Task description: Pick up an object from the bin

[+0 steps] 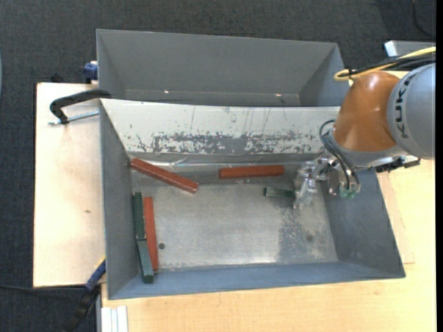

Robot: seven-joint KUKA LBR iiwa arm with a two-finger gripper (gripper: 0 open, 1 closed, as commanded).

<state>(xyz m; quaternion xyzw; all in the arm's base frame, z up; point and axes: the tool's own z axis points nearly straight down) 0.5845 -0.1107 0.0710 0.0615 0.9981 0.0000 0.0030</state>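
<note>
Soft, even light, with pale glare along the bin's back wall [214, 120]

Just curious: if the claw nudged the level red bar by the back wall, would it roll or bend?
The red bar looks straight and flat-sided, so it would probably slide rather than roll. It shows no sag, so it is likely stiff.

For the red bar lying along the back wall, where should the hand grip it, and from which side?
Probably at its middle, coming straight down from above and closing across the narrow width. The red bar lies flat, long and thin, parallel to the back wall, with nothing on top of it.
</note>
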